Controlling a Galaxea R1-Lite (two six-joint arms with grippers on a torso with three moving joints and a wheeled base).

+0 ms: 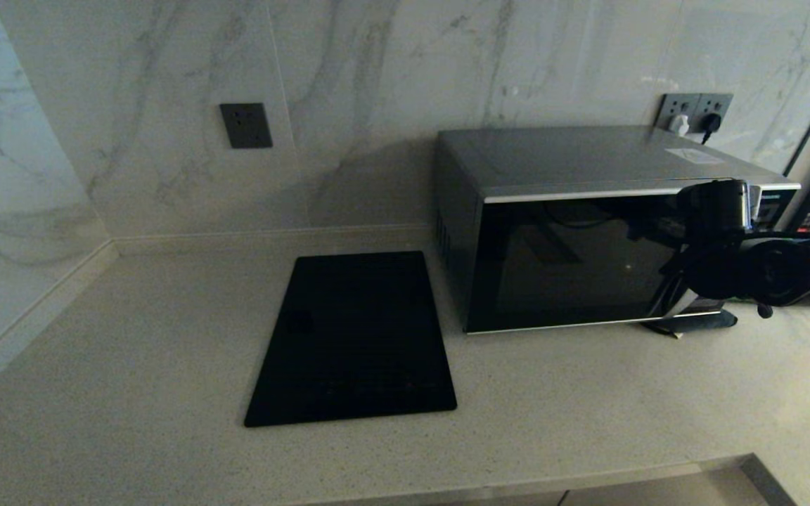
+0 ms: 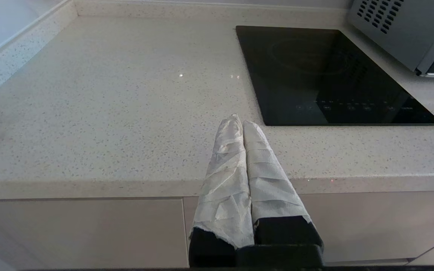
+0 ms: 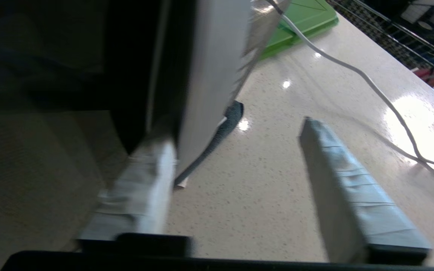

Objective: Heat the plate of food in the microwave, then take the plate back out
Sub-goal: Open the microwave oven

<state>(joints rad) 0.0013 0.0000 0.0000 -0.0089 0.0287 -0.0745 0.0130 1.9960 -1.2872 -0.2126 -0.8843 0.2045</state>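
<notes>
The microwave (image 1: 574, 154) stands at the back right of the counter with its black glass door (image 1: 567, 260) closed. My right gripper (image 1: 679, 281) is at the door's right edge, largely hidden behind its own wrist in the head view. In the right wrist view this gripper (image 3: 234, 131) is open. One taped finger (image 3: 145, 180) lies against the dark door side of the silver handle (image 3: 209, 75). The other finger (image 3: 337, 180) stands well clear over the counter. The plate of food is out of view. My left gripper (image 2: 239, 122) is shut and empty, parked over the counter's front edge.
A flat black cooktop (image 1: 356, 337) lies left of the microwave. A dark wedge (image 1: 693, 322) sits by the microwave's front right corner. A white cable (image 3: 352, 71) runs across the counter, with a green board (image 3: 303, 19) beyond it. Wall sockets (image 1: 697, 109) are behind the microwave.
</notes>
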